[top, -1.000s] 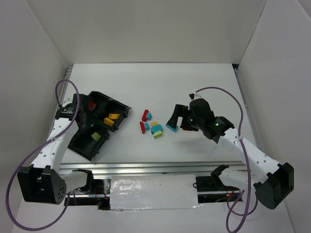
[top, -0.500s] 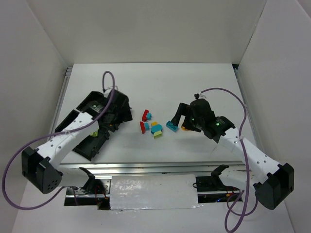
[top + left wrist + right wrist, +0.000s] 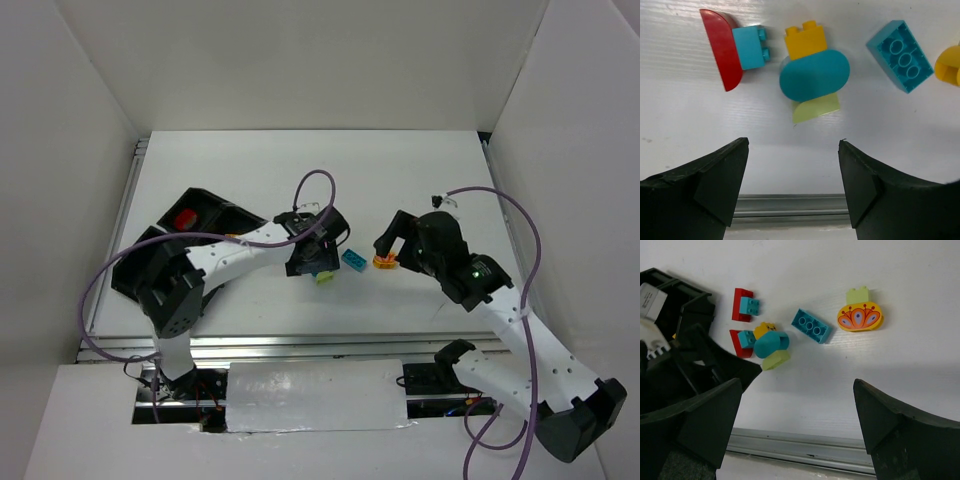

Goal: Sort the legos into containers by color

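Note:
Loose legos lie mid-table. In the left wrist view I see a red curved brick (image 3: 720, 47) joined to a small cyan one (image 3: 751, 46), a yellow brick (image 3: 805, 39), a cyan oval (image 3: 814, 75) over a lime brick (image 3: 815, 107), and an upturned cyan brick (image 3: 900, 55). My left gripper (image 3: 794, 142) is open and empty just short of this cluster (image 3: 318, 255). My right gripper (image 3: 797, 382) is open and empty, above the table (image 3: 390, 243) near an orange-yellow decorated piece (image 3: 860, 317) topped by a lime brick (image 3: 858, 294). The black tray (image 3: 225, 205) holds a red brick (image 3: 185, 218).
A second red-and-cyan pair (image 3: 742, 305) lies beyond the cluster. The left arm stretches from the tray across to the centre, and its gripper body (image 3: 700, 355) fills the left of the right wrist view. A metal rail (image 3: 790, 205) runs along the table's near edge.
My left arm swung from over the tray rightward to the brick cluster at the centre. My right gripper drew back to the right, leaving the cyan brick and orange piece on the table.

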Controlling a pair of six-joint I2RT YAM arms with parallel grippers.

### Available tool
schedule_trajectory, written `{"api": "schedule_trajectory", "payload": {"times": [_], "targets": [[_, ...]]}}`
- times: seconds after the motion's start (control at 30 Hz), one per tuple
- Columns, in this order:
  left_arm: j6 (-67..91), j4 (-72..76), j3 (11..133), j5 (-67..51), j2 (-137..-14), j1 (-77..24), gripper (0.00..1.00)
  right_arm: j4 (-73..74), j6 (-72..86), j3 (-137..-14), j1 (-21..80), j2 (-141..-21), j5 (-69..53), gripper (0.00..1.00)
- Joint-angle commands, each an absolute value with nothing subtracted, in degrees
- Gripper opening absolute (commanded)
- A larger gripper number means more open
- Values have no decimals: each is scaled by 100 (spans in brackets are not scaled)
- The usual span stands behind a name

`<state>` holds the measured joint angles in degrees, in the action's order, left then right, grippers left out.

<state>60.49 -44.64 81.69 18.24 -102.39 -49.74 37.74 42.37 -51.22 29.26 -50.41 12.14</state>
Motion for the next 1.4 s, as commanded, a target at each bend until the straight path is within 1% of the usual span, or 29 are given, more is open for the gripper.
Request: {"api": "schedule_trajectory", "payload": {"times": [0.0,0.03,0.07,0.1,0.13,0.37,0.5,0.7,0.97,1.0,1.07,1.1,1.17,1.2,1.23,1.3,1.33,1.37], "targets": [[6820,-4640,8594,1960,-10581,-4966,85,3850,4202,-4896,2874,-4676,1117,100],[6925,-4754,8674,2030,-10739,-4966,86,3832,4175,-4861,2857,-4571,1081,100],[7056,-4816,8744,2065,-10810,-4966,92,3849,4157,-4834,2848,-4536,1046,100],[7136,-4869,8867,2100,-10880,-4966,93,3867,4131,-4808,2856,-4509,1020,100],[7206,-4930,8946,2153,-11029,-4966,99,3911,4105,-4790,2848,-4474,1002,100],[7471,-4983,9368,2092,-11610,-4966,100,4034,3964,-4737,2821,-4272,932,100],[7611,-4983,9317,2118,-11830,-4966,99,4104,3841,-4772,2804,-4228,897,100],[7822,-4993,9089,2075,-11778,-4975,95,4140,3736,-4729,2777,-4166,817,100],[7787,-4588,8877,1925,-11944,-4975,83,4113,3560,-4816,2751,-4271,677,100],[7752,-4562,8886,1916,-11979,-4975,78,4122,3533,-4834,2751,-4289,677,100],[7726,-4492,8886,1916,-11980,-4975,72,4131,3489,-4860,2733,-4306,668,100],[7682,-4474,8860,1925,-11971,-4983,64,4113,3481,-4860,2742,-4307,668,100],[7647,-4369,8746,1942,-11884,-4983,52,4104,3472,-4852,2733,-4307,650,100],[7620,-4342,8649,1942,-11848,-4983,39,4078,3489,-4834,2716,-4315,624,100],[7585,-4290,8596,1916,-11804,-4983,31,4069,3498,-4817,2716,-4315,615,100],[7524,-4201,8491,1925,-11637,-5010,18,4026,3524,-4790,2716,-4315,589,100],[7489,-4175,8386,1934,-11567,-5027,16,3999,3551,-4755,2707,-4315,545,100],[7427,-4123,8333,1986,-11418,-5062,12,3956,3577,-4729,2698,-4315,536,100]]}}
